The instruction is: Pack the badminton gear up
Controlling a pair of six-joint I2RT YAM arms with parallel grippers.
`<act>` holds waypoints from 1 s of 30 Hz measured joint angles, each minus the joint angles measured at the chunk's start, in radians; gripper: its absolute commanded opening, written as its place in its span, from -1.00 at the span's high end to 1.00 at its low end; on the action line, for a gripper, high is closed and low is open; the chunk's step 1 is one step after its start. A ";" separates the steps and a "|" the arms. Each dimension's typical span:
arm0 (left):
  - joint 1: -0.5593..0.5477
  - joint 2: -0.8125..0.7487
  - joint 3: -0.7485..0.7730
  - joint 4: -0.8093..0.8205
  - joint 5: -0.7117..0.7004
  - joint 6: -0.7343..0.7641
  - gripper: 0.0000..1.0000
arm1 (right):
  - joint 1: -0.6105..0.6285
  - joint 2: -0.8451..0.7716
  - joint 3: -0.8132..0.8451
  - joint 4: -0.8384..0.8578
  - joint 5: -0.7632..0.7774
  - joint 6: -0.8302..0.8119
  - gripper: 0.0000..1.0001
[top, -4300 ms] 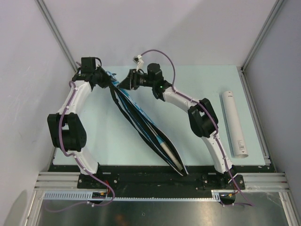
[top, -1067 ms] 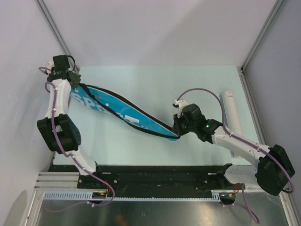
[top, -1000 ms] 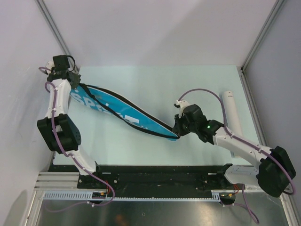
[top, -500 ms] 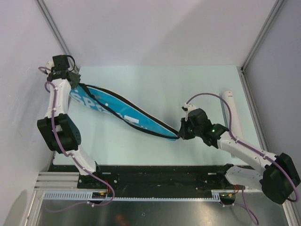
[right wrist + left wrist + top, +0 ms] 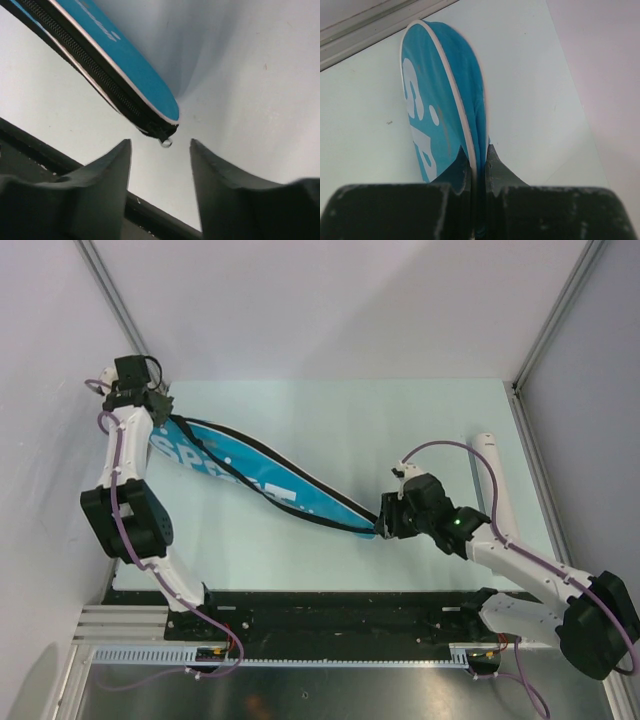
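One end freed: opens right gripper (image 5: 160,147) off bag (image 5: 250,472) tip; pinches other end in left gripper (image 5: 476,153)

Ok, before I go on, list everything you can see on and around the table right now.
racket bag: one, blue with white lettering and black edging, lying diagonally across the table's left and middle
zipper: one, black, along the bag's edge down to its near tip
tube: one, white, along the table's right edge, partly behind the right arm
table: one, pale green
left arm: white and black, reaching to the far left corner
right arm: white and black, stretched across the near right
left hand: shut on the racket bag's far end
right hand: open, just off the bag's near tip
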 measured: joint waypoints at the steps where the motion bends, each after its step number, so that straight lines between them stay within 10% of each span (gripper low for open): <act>1: -0.005 0.003 0.001 0.006 -0.002 0.000 0.93 | 0.001 -0.010 -0.005 -0.004 0.006 0.000 -0.38; 15: -0.154 0.133 0.081 0.114 -0.043 0.034 -0.63 | 0.002 -0.056 0.175 -0.021 0.132 -0.034 -0.55; 30: -0.178 0.060 0.098 0.109 0.243 0.108 -0.99 | -0.010 -0.150 0.201 -0.088 0.315 -0.035 -0.76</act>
